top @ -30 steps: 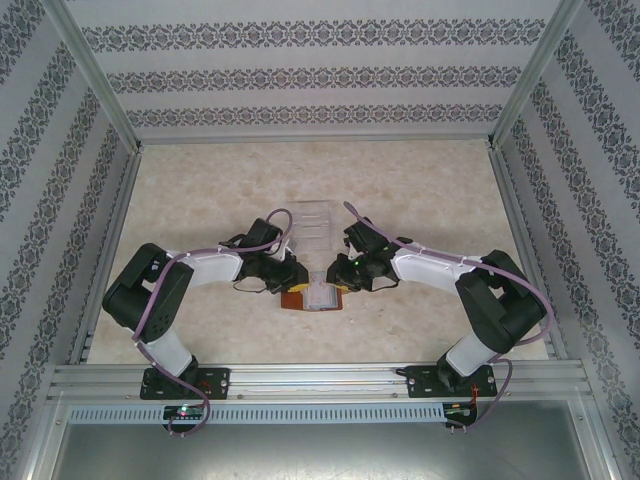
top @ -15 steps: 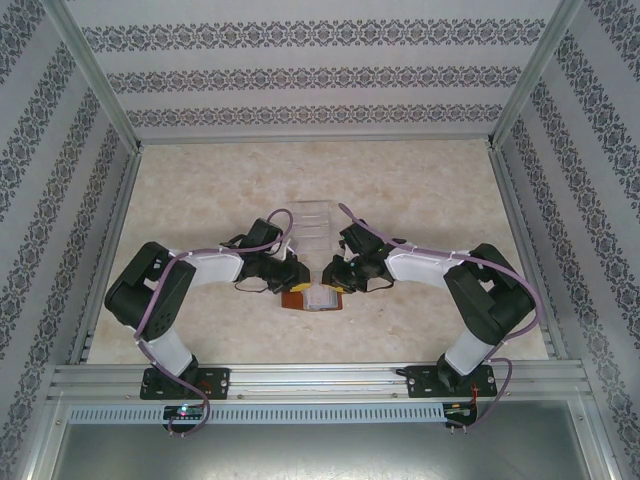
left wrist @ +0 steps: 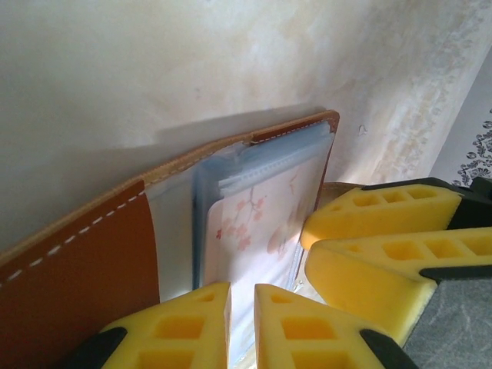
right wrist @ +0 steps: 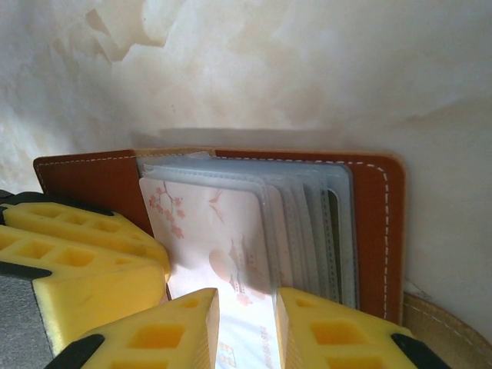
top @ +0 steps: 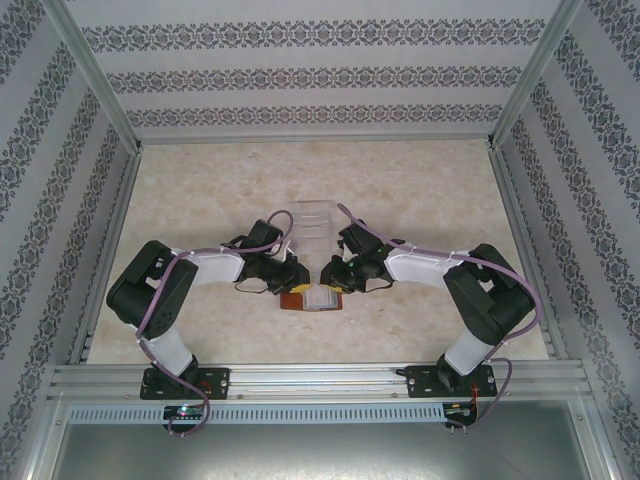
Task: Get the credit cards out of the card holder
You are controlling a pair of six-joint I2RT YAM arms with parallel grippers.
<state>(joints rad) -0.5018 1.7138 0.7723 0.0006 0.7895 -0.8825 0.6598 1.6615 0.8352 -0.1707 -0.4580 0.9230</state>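
The small reddish-brown leather bifold card holder point(top: 298, 299) is laid open on the beige marbled table point(top: 420, 190), just on the near side of the clear plastic tray point(top: 312, 225), between the two arms. The thin pale credit cards point(right wrist: 219, 231) are seated in its clear inner sleeves point(right wrist: 307, 223). The front card (white, pink blossom print) appears to sit tucked inside its sleeve.

Jaws of the left gripper point(left wrist: 242, 327) are set narrow at the edge of the sleeve stack. Whether a sleeve is pinched cannot be told. Jaws of the right gripper point(right wrist: 246, 330) are narrow too, over the near end of the printed card. The card is seen face-on, so a real pinch cannot be confirmed.

Risks, as judged from here:
- A sleeve is caught together with the card (thin, layered plastic), so the whole holder is dragged on the pull.
- The holder is lifted or slid toward the tray if it is not pinned firmly on the left side.
- Two cards are taken at once, since their edges are stacked tight.
- The card is lost from the pads: slick plastic, little purchase.
- Fingers are clashed: both yellow sets are packed just beside each other, so a sideways correction by one is likely felt by the other.
- The card is bent if pulled off-axis to its pocket.
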